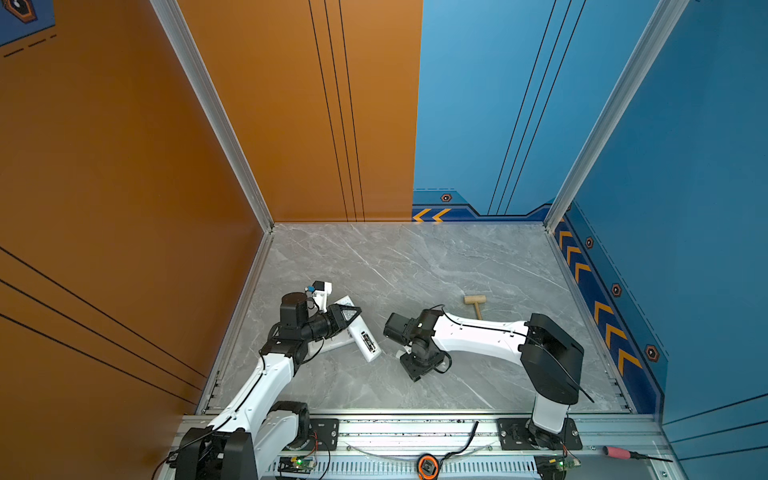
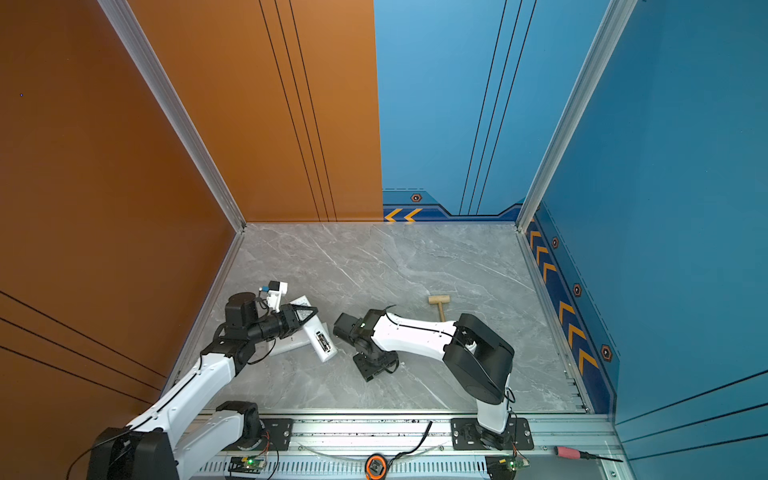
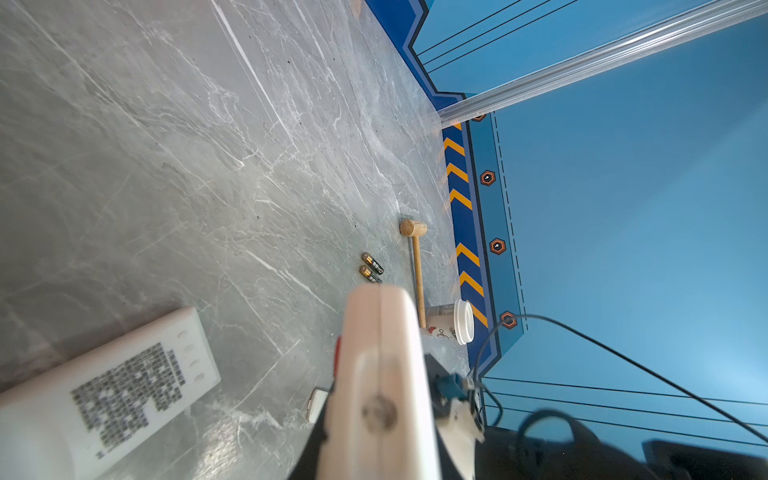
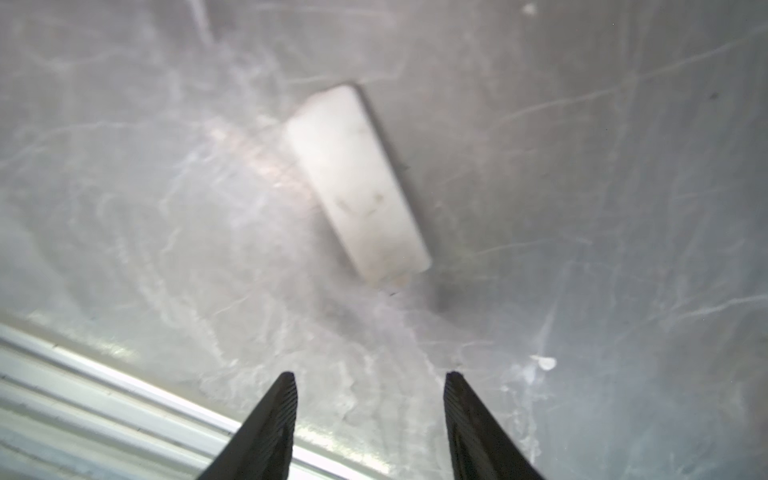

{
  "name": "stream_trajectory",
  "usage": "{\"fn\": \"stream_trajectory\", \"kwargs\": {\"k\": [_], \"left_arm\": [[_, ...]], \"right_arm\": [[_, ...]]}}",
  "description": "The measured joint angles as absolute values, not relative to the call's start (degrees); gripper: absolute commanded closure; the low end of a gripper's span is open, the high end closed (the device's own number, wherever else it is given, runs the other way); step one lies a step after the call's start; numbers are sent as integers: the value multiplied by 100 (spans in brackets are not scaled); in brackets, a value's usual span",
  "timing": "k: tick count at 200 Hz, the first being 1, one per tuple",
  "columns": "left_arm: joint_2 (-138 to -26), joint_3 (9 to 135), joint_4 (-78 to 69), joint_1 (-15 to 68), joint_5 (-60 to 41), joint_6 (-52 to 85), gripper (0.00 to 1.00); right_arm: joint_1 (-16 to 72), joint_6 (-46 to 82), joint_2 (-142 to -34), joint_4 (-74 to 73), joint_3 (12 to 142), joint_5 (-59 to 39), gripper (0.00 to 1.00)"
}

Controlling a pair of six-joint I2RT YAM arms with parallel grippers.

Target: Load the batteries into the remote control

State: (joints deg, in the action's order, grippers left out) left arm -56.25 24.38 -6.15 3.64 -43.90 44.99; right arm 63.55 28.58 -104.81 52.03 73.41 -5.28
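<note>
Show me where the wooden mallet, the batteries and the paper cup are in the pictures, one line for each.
wooden mallet [image 1: 475, 300], in a top view, on its head.
batteries [image 3: 372, 263], left wrist view, on the black body of one cell.
paper cup [image 3: 441, 322], left wrist view, on its printed side.

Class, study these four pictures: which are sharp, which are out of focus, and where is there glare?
In both top views everything is sharp, though the white remote looks washed out; in the left wrist view the batteries and mallet are crisp while the remote's label is blurred; in the right wrist view the white cover is soft, and glare streaks the metal rail.
</note>
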Motion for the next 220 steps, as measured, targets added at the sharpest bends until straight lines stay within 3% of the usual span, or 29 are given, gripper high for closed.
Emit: {"fn": "stream_trajectory", "kwargs": {"k": [101, 220], "left_arm": [[-5592, 2438, -602, 364, -4388, 4499, 100], [-5594, 2438, -574, 263, -4348, 4480, 100]], "right_arm": [[6226, 2895, -11013, 4781, 7581, -1332, 46], [5826, 2836, -11150, 4534, 7609, -1474, 46]]}}
